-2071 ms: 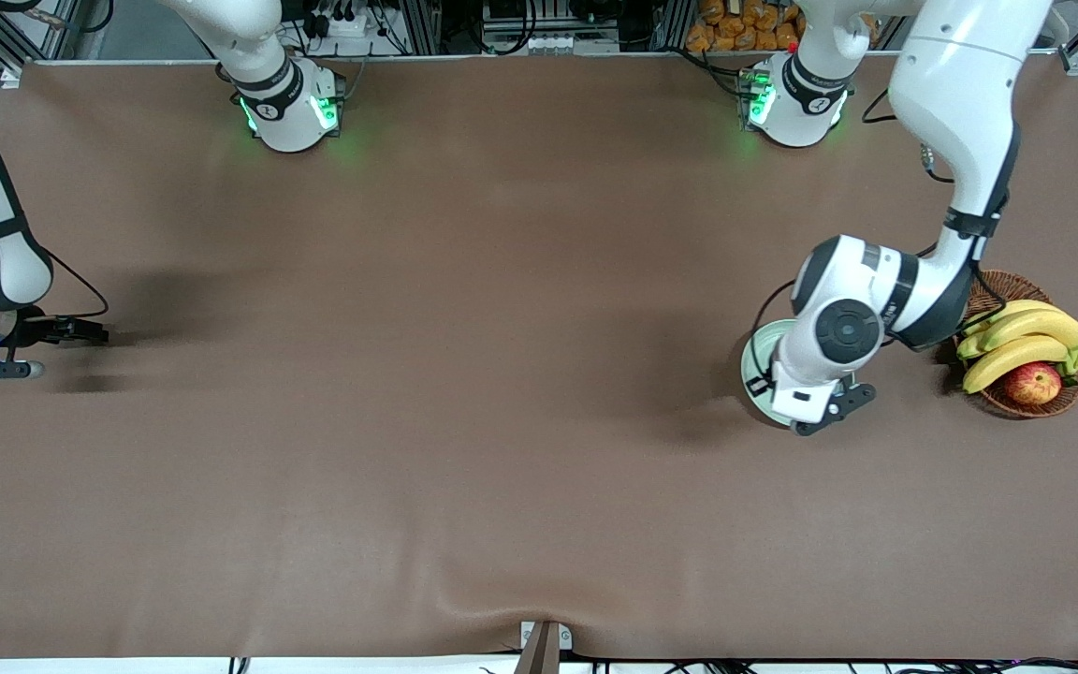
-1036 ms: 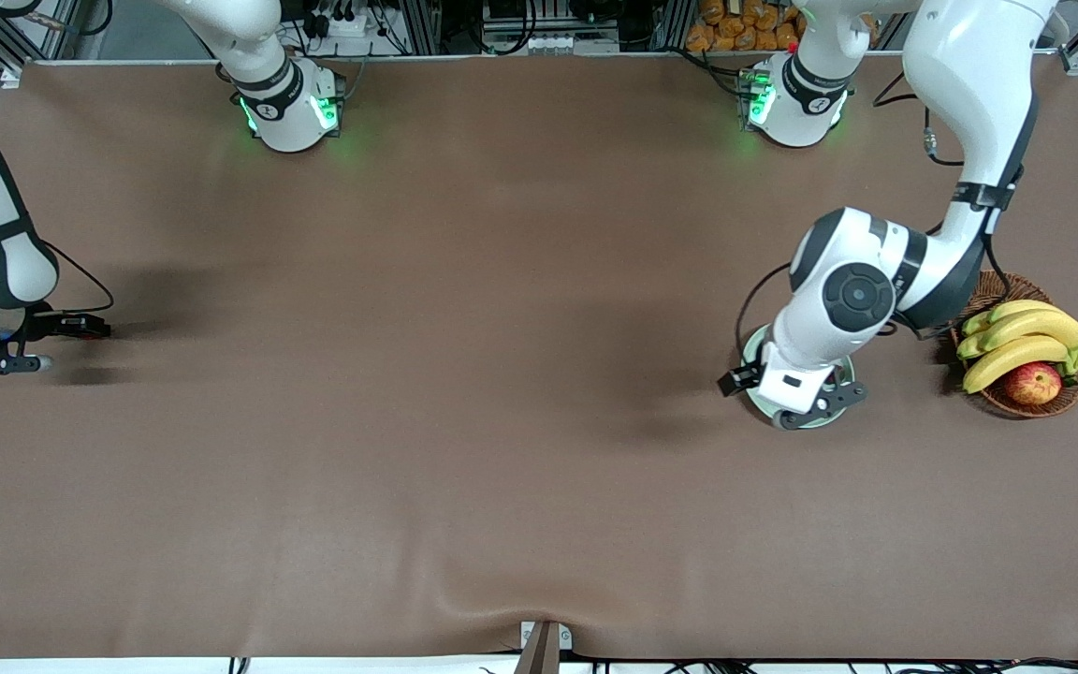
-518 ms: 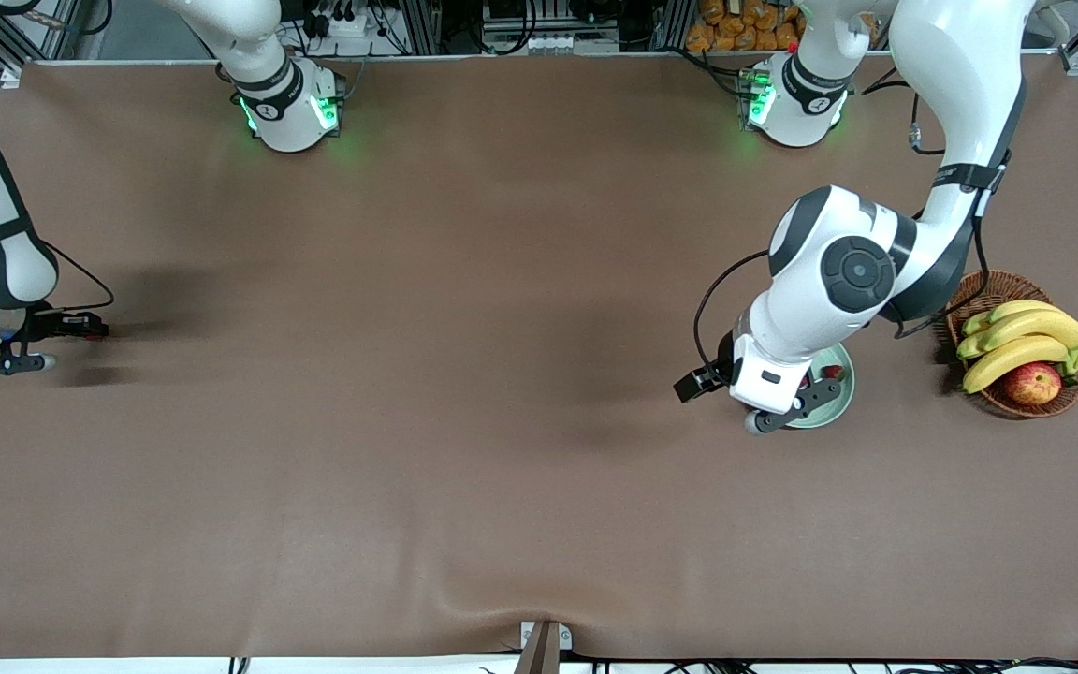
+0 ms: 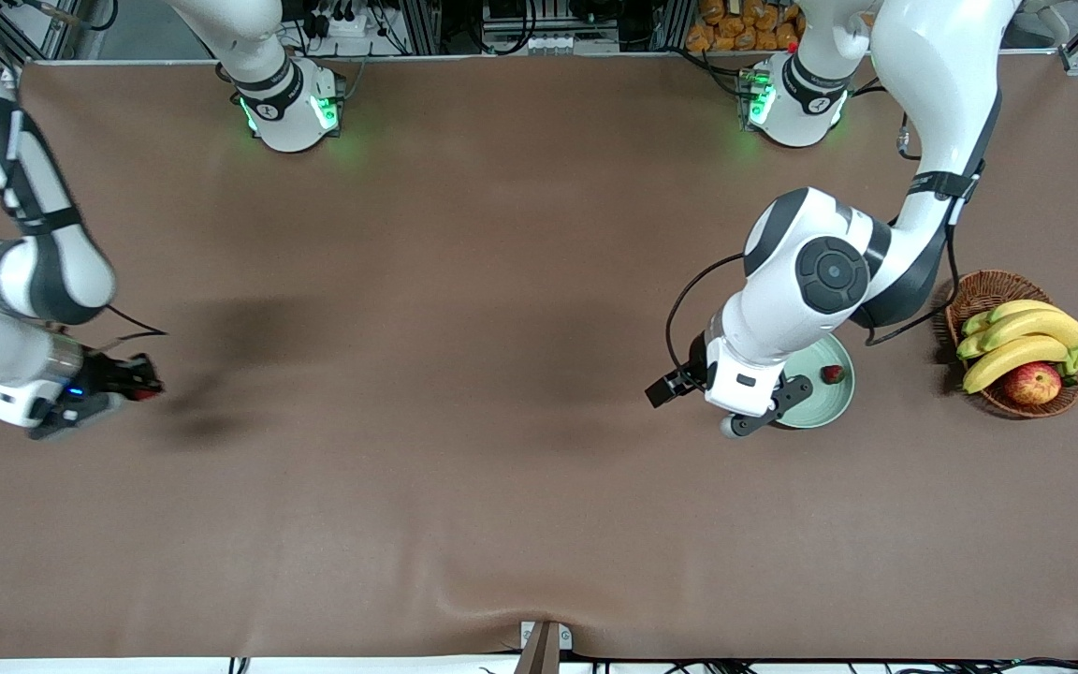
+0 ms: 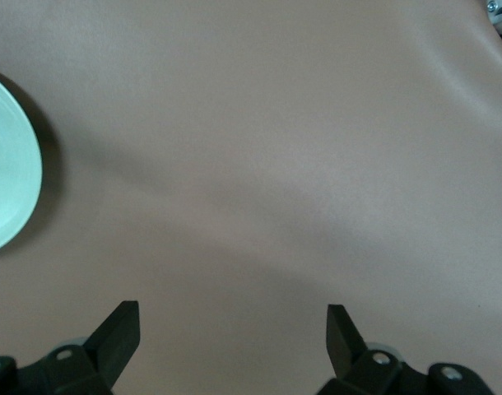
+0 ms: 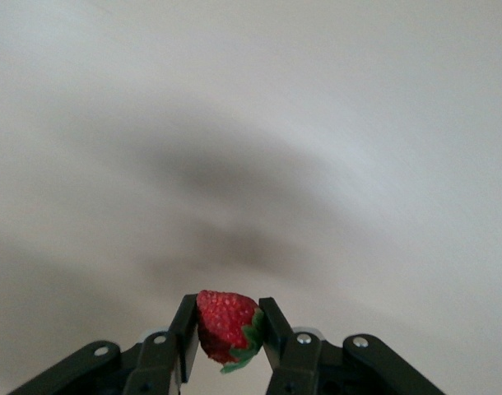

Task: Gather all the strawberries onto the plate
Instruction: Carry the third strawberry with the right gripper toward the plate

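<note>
The pale green plate (image 4: 827, 401) lies near the left arm's end of the table, and one strawberry (image 4: 833, 374) lies on it. My left gripper (image 4: 721, 391) hangs open and empty over the bare table just beside the plate's rim, on the side toward the right arm's end. In the left wrist view its open gripper (image 5: 233, 329) frames only table, with the plate's edge (image 5: 8, 181) to one side. My right gripper (image 4: 141, 387) is over the table at the right arm's end, shut on a second strawberry (image 6: 225, 324). A third strawberry is not visible.
A brown wicker basket (image 4: 988, 290) with bananas (image 4: 1026, 342) and a red-yellow apple (image 4: 1033, 382) stands beside the plate at the left arm's end. A brown mat covers the table.
My left gripper has moved off the plate toward the right arm's end, uncovering the strawberry on it. My right gripper has swung toward the table's middle with its strawberry.
</note>
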